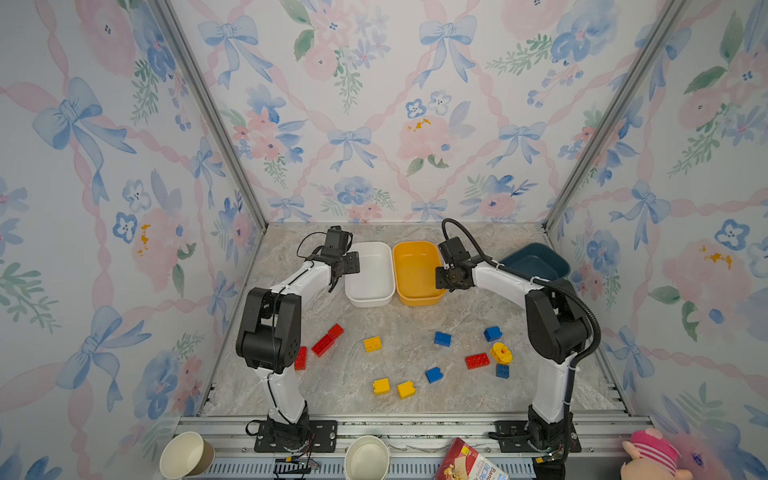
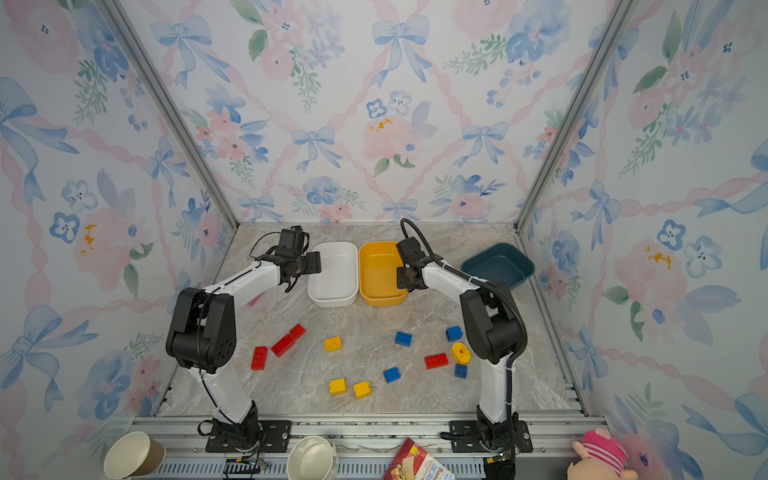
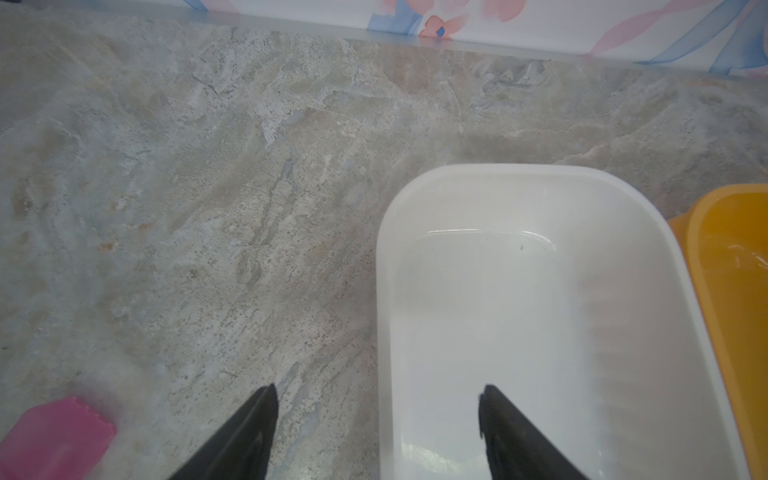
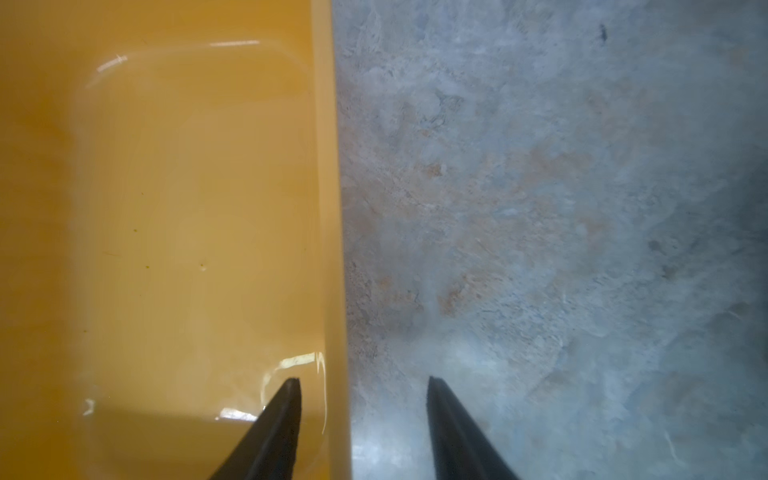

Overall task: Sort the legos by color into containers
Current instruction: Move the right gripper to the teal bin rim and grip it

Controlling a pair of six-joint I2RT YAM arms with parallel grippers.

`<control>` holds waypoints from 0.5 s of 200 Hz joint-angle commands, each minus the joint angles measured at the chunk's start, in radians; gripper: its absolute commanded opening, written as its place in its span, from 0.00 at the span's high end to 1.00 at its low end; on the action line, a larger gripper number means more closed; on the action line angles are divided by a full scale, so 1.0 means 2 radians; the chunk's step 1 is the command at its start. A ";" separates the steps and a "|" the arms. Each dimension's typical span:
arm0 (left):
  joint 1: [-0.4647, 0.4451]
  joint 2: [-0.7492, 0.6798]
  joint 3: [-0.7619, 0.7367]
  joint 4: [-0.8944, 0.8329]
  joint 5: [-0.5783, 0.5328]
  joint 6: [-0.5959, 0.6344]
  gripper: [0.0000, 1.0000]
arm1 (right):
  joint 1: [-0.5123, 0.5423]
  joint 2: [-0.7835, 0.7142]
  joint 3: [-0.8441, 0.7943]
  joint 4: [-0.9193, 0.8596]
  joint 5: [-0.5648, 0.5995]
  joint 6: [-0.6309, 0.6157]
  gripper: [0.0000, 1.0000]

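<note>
Two paper cups (image 1: 187,455), four yellow legos (image 1: 372,344), four blue, three containers (image 1: 370,301), left pincer (image 3: 379,387) and right pincer (image 4: 364,379) spread, empty.

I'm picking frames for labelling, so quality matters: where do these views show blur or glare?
Left wrist view: the pink block is smeared and soft; the white tub carries thin glare lines on its floor. Right wrist view: the yellow tub shows bright glints near its rim; the tabletop looks hazy. In both top views: even light, the legos crisp.
</note>
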 commanded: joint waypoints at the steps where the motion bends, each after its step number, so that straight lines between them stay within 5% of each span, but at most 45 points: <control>1: 0.002 -0.024 -0.011 0.010 0.011 -0.006 0.19 | -0.032 -0.052 -0.014 -0.012 0.002 0.019 0.39; 100: 0.002 -0.056 -0.055 0.068 0.051 -0.027 0.10 | -0.244 -0.124 -0.060 -0.102 0.051 0.099 0.12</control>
